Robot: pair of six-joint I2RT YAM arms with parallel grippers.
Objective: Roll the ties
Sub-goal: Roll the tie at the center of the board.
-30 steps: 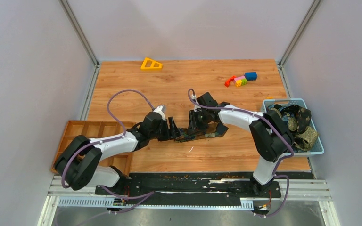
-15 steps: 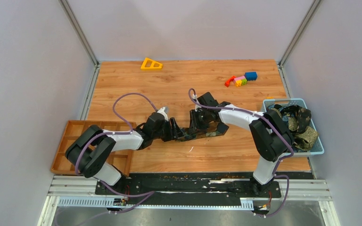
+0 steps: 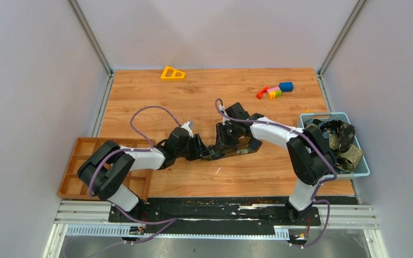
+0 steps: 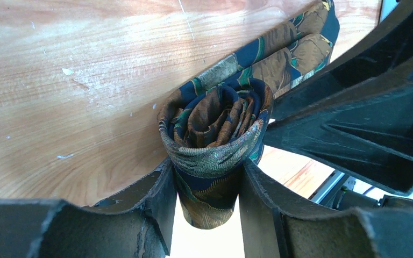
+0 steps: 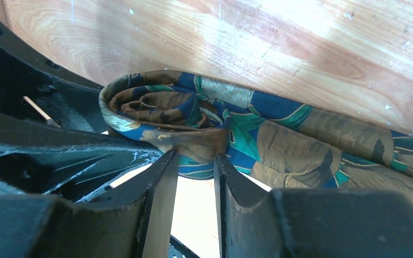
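Tray location: the wooden compartment tray (image 3: 80, 161) sits at the left near edge of the wooden table (image 3: 193, 102), partly under the left arm. The yellow triangular toy (image 3: 172, 73) lies at the far edge, well apart from both arms. The left gripper (image 3: 200, 148) is low over the table centre. In the left wrist view its jaws stand partly closed, with both fingers (image 4: 161, 193) pressed against opposite sides of the rolled end of the tie (image 4: 215, 129). The roll is a tight spiral, seen end-on, lying against the table surface. The unrolled length of the tie extends flat to the right, under the right arm. The right gripper (image 3: 227, 141) is just beside the left gripper, over the same tie. In the right wrist view its jaws are narrow and are opening at the outer edge of the roll. Coloured toy blocks (image 3: 273, 91) lie near the far right corner. The blue basket (image 3: 322, 114) at the right edge holds further ties (image 3: 344, 142), bunched loosely.
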